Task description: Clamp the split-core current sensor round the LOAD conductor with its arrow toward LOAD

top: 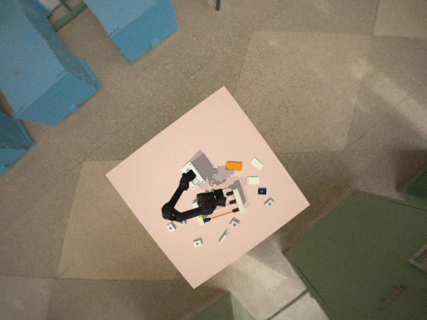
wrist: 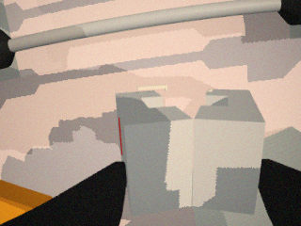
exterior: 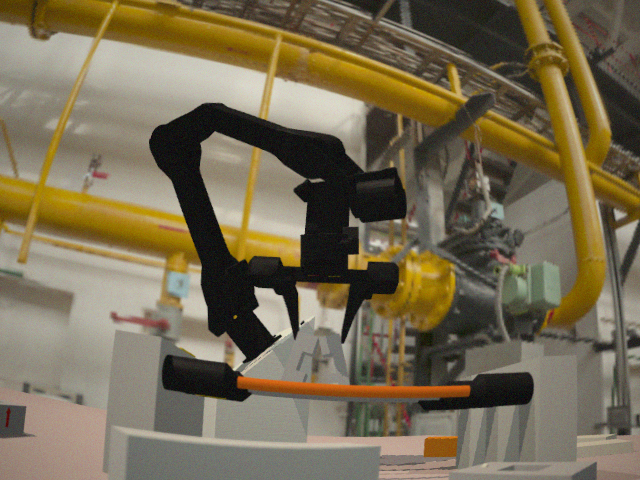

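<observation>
The grey split-core sensor (wrist: 188,157) (exterior: 315,356) is held upright above the pink table (top: 213,131), with a thin red mark on its left face in the wrist view. My gripper (wrist: 191,170) (exterior: 320,336) (top: 219,198) points down over it and is shut on the sensor, one black finger on each side. In the top view the arm hides the sensor. An orange conductor (exterior: 351,387) (top: 220,215) with black end sleeves runs in front of the sensor in the exterior view. A grey conductor (wrist: 145,19) crosses the top of the wrist view, beyond the sensor. No LOAD marker is readable.
Grey support blocks (exterior: 139,382) (exterior: 537,408) hold the conductor ends. An orange block (top: 233,166), two cream blocks (top: 256,163) (top: 252,179), a dark blue block (top: 261,190) and several small grey cubes (top: 269,202) (top: 197,242) lie around the rack.
</observation>
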